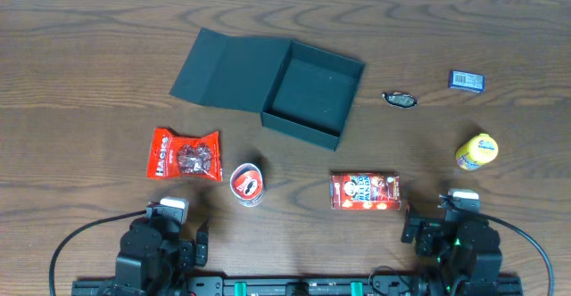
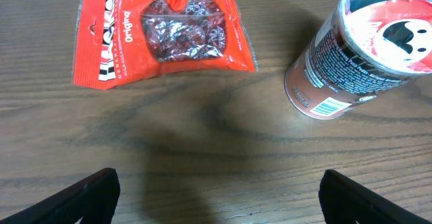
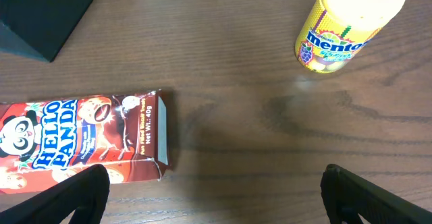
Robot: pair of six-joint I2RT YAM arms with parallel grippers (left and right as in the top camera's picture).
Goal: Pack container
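The dark teal container [image 1: 314, 91] lies open at the table's middle back, its lid [image 1: 227, 69] folded flat to the left, and holds nothing. Its corner shows in the right wrist view [image 3: 40, 11]. In front lie a red candy bag [image 1: 184, 154] [image 2: 162, 35], a short red can [image 1: 247, 184] [image 2: 358, 48], a red Hello Panda carton [image 1: 365, 192] [image 3: 81, 143] and a yellow Mentos jar [image 1: 475, 152] [image 3: 347, 25]. My left gripper [image 1: 178, 234] [image 2: 216, 200] and right gripper [image 1: 437, 225] [image 3: 212, 197] are open and empty at the front edge.
A small blue packet [image 1: 466, 80] lies at the back right. A small dark wrapped item [image 1: 400, 100] lies right of the container. Bare wood table [image 1: 89, 82] surrounds them.
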